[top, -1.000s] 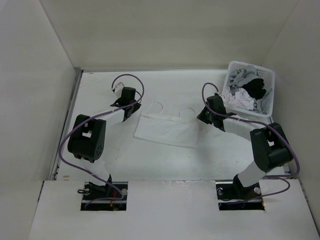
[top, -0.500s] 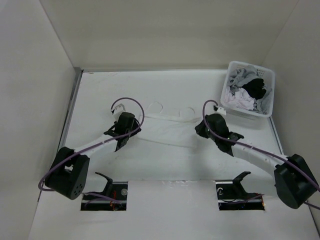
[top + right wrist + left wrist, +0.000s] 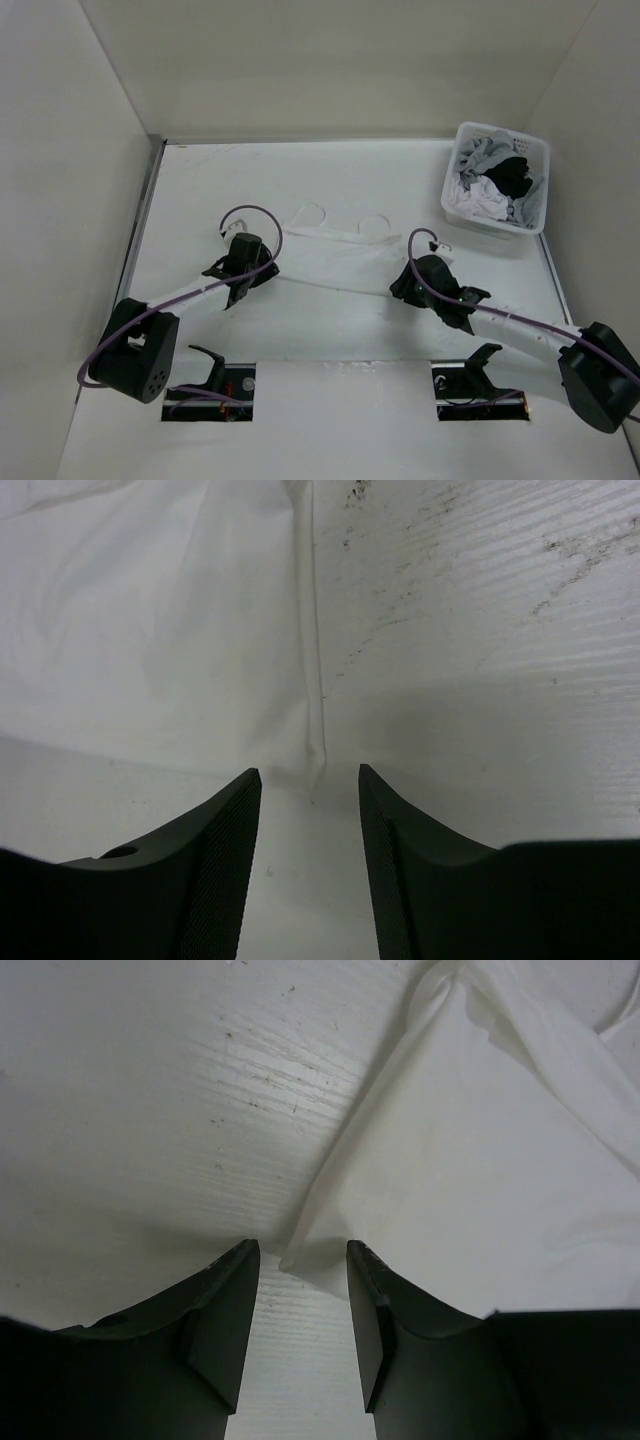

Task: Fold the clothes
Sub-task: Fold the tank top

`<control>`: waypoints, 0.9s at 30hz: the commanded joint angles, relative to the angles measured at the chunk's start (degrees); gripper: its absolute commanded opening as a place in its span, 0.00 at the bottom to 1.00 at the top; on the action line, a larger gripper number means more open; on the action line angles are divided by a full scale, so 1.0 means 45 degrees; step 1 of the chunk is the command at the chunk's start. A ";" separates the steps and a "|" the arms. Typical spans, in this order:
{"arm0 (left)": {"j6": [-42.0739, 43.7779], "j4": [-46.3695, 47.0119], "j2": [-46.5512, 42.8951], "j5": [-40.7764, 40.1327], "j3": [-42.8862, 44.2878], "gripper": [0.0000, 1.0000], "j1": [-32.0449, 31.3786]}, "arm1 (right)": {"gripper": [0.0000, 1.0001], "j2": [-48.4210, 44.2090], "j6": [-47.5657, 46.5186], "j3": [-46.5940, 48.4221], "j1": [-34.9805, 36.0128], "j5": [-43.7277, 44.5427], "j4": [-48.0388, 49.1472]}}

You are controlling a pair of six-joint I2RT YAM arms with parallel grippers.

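Top (image 3: pixel 335 262): one, spread flat; basket (image 3: pixel 500 129): one, heaped.

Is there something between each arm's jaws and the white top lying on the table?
Nothing visible. The top lies flat on the table; one corner of it sits just ahead of the open left jaws, another just ahead of the open right jaws. The basket stands apart.

I work in what looks like a lab test cell; bare white panels (image 3: pixel 330 60) box in my scuffed white worktop (image 3: pixel 200 190); purple cabling (image 3: pixel 250 212) loops over it.
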 commanded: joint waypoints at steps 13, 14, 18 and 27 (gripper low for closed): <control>-0.0223 0.0159 0.0084 0.0646 -0.0552 0.22 0.0128 | 0.37 0.1289 0.0419 0.0725 0.0129 -0.0123 0.0119; -0.0262 0.0198 0.0162 0.0645 -0.0552 0.19 0.0128 | 0.35 0.1465 0.0419 0.0803 0.0129 -0.0123 0.0157; -0.0282 0.0374 0.0221 0.0665 -0.0552 0.12 0.0128 | 0.23 0.1856 0.0575 0.0921 0.0168 -0.0201 0.0333; -0.0263 0.0414 -0.0656 0.0567 -0.0611 0.00 0.0147 | 0.01 0.2035 0.0750 0.0864 0.0325 -0.0689 0.0937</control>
